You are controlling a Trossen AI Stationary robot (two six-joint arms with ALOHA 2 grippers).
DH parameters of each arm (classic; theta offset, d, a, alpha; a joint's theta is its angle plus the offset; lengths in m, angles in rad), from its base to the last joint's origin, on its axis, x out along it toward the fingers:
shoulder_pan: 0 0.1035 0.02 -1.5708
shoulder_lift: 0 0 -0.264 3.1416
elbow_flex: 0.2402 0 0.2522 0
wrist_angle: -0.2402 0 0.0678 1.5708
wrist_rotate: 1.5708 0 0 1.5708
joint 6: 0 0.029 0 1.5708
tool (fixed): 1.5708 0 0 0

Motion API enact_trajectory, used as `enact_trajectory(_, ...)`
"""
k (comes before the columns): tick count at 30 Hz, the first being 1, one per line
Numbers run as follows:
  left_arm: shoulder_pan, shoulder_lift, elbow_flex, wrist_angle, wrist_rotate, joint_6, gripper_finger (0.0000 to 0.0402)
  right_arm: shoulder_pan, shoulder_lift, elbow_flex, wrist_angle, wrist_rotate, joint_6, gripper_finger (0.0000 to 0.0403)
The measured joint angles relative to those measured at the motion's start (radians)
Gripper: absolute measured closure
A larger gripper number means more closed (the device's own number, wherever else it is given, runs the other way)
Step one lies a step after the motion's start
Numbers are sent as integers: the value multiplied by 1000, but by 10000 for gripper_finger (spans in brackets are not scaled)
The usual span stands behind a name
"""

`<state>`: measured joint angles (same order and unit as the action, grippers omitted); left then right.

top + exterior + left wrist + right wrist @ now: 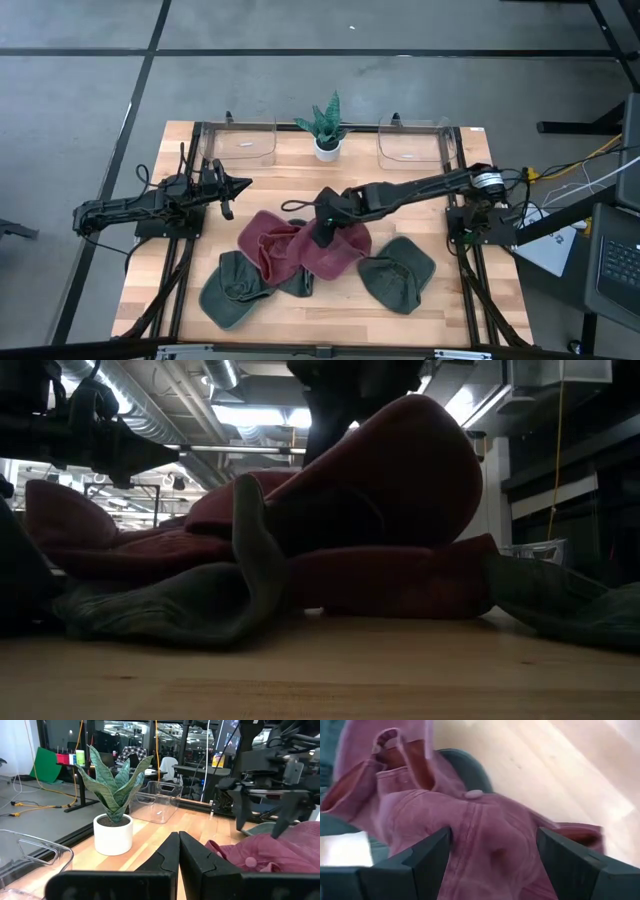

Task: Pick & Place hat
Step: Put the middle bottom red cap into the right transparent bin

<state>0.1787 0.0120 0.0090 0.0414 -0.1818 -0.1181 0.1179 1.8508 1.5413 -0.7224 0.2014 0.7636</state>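
Two maroon hats (300,250) lie overlapping at the table's middle, with several dark green hats (232,290) (400,272) around and partly under them. My right gripper (325,230) hangs open over the right maroon hat (490,835); its fingers stand on either side of that hat's crown, near the crown button (473,794). In the left wrist view the right gripper (260,832) points down at the maroon cloth (280,857). My left gripper (240,185) (178,837) waits shut at the table's left, above the wood. My right gripper comes at the right maroon hat's crown (495,855) from above, pointing down, one finger on each side. I cannot tell whether the fingers (427,852) touch the cloth. The hat lies on the table and on a green hat.
A potted plant in a white pot (327,140) (113,827) stands at the far edge, between two clear plastic bins (245,142) (412,142). Black frame rails (180,270) run along both sides of the table. Bare wood (270,185) lies between the hats and the plant.
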Motion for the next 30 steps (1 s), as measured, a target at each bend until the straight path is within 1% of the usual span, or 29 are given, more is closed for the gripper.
enact_trajectory(12,0,0,0,0,0,0,398,-7,17,19,-49,-52,111,111)
enact_trajectory(20,0,0,0,0,0,0,397,-2,61,19,-15,-66,96,111)
enact_trajectory(26,0,0,0,0,0,0,398,4,79,19,14,-97,89,112)
enact_trajectory(28,0,0,0,0,0,0,398,7,80,19,14,-99,89,116)
enact_trajectory(30,0,0,0,0,0,0,398,9,80,19,15,-99,90,129)
